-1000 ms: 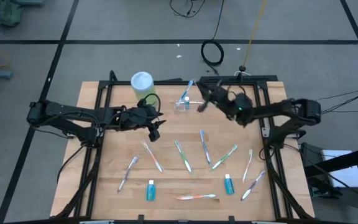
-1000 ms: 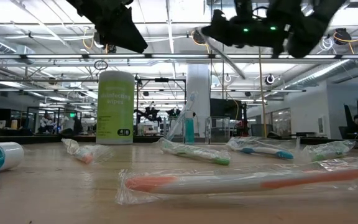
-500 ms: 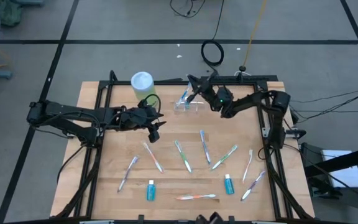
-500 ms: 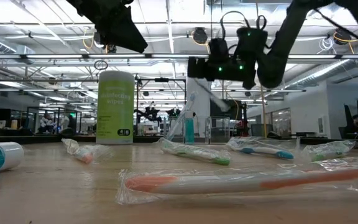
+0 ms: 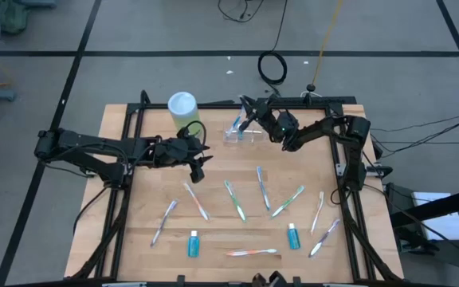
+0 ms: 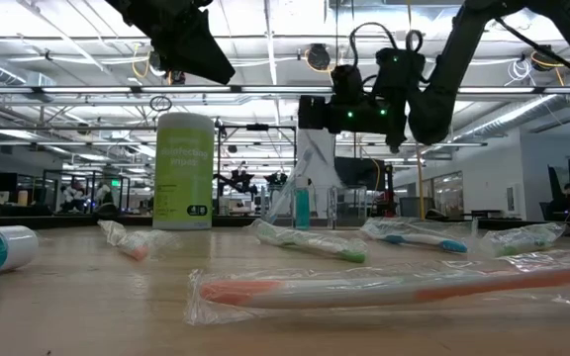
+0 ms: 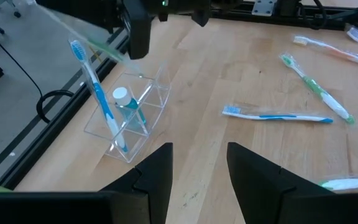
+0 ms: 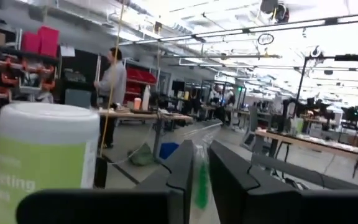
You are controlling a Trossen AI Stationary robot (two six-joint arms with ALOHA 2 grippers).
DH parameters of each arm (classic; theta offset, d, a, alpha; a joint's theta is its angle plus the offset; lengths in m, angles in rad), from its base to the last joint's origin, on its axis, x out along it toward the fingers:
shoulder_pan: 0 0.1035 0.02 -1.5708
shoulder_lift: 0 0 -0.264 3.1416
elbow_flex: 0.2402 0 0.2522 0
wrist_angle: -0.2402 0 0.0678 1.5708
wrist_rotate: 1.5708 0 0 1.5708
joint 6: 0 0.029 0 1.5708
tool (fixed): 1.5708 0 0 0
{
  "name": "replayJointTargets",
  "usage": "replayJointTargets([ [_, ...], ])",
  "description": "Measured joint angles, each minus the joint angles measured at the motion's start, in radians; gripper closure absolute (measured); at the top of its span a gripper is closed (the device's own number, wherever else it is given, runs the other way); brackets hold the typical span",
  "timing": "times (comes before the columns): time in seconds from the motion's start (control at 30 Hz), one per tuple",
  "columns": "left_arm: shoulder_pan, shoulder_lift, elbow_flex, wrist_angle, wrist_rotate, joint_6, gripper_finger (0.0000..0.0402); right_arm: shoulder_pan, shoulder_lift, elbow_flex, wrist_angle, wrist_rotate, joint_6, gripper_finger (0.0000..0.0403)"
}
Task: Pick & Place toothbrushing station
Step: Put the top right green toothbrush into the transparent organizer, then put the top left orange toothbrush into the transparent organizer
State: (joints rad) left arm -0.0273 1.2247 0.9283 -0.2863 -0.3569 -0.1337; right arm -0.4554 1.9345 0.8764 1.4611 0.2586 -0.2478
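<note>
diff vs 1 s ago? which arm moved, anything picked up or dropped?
The right hand swung from right of the clear holder to above it, carrying a wrapped green toothbrush, which is between its fingers and angled down toward the holder. The left hand stayed hovering mid-table. Toothbrushes, tubes and the wipes canister did not move.

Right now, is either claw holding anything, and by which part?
The right claw pinches a wrapped green toothbrush partway along its length, above the clear holder. The left claw is open and empty.
</note>
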Motion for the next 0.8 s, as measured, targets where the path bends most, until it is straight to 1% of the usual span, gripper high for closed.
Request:
replayJointTargets([
  [0.23,0.0,0.0,0.0,0.0,0.0,0.0,0.0243,0.007,0.002,0.0,-0.049,0.001,0.0,0.0324],
  [0.37,0.0,0.0,0.0,-0.001,0.0,0.0,0.0243,0.035,0.003,-0.001,-0.065,0.002,-0.001,0.0302],
  [0.47,0.0,0.0,0.0,-0.001,0.0,0.0,0.0243,0.067,0.003,-0.002,-0.076,0.006,-0.065,0.0285],
  [0.5,0.0,0.0,0.0,-0.001,0.0,0.0,0.0243,0.079,0.003,-0.002,-0.078,0.027,-0.109,0.028],
  [0.57,0.0,0.0,0.0,-0.001,0.0,-0.001,0.0243,0.105,0.003,-0.002,-0.076,0.102,-0.211,0.027],
  [0.7,0.0,0.0,0.0,-0.001,0.0,-0.001,0.0243,0.159,0.003,-0.002,-0.075,0.324,-0.416,0.0255],
  [0.8,0.0,0.0,0.0,-0.001,0.0,-0.001,0.0243,0.209,0.003,-0.002,-0.088,0.468,-0.605,0.0248],
])
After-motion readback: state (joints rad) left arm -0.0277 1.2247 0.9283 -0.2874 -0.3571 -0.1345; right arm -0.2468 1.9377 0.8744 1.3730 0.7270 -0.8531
